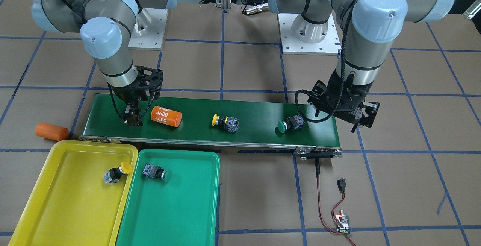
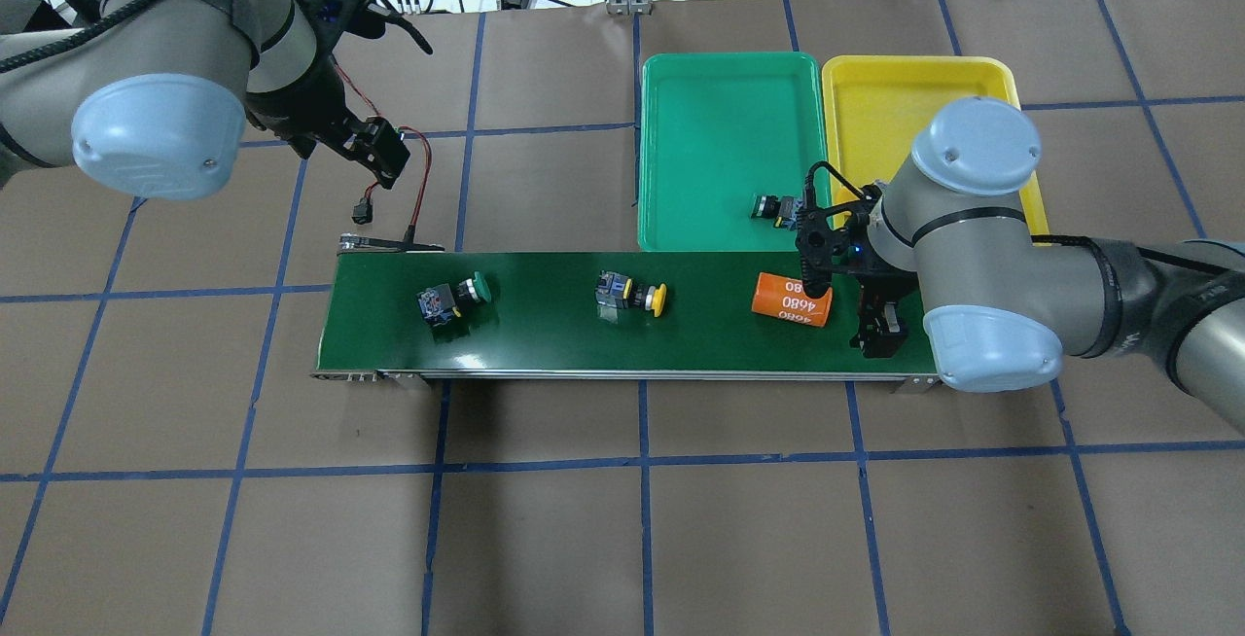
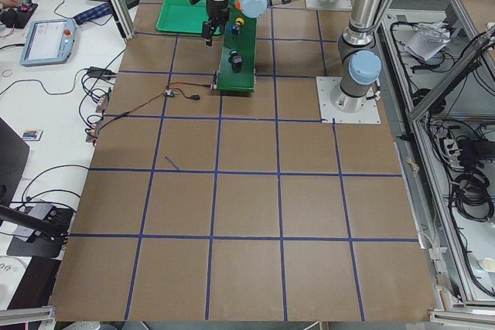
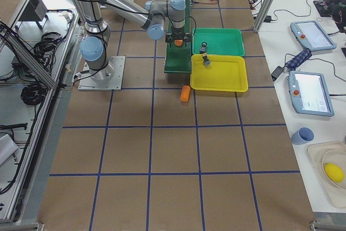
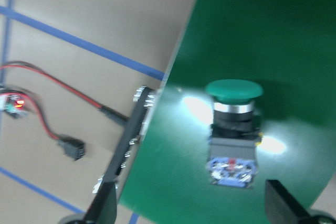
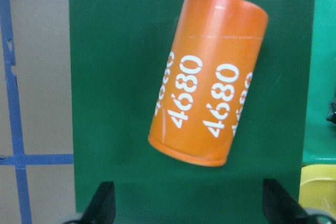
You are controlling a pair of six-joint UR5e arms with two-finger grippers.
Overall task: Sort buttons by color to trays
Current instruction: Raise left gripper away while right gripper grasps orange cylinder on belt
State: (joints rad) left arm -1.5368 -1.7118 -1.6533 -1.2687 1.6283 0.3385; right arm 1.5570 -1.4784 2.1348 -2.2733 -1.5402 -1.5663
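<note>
Sorting half done. Lower left of the front view: one yellow button (image 1: 117,172) in the yellow tray (image 1: 34,201), one green button (image 1: 155,172) in the green tray (image 1: 180,216). The second yellow button (image 1: 224,122) and second green button (image 1: 289,124) lie unsorted on the belt (image 1: 255,133), mid-frame. Left claw (image 5: 194,207) and right claw (image 6: 190,203) gape, empty.

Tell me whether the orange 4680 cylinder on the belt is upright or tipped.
Tipped: the cylinder lies on its side on the belt, printed wall facing up.

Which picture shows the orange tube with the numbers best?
The right wrist view: the orange tube fills it, 4680 readable. Front and overhead views show it small; side views barely show it.
</note>
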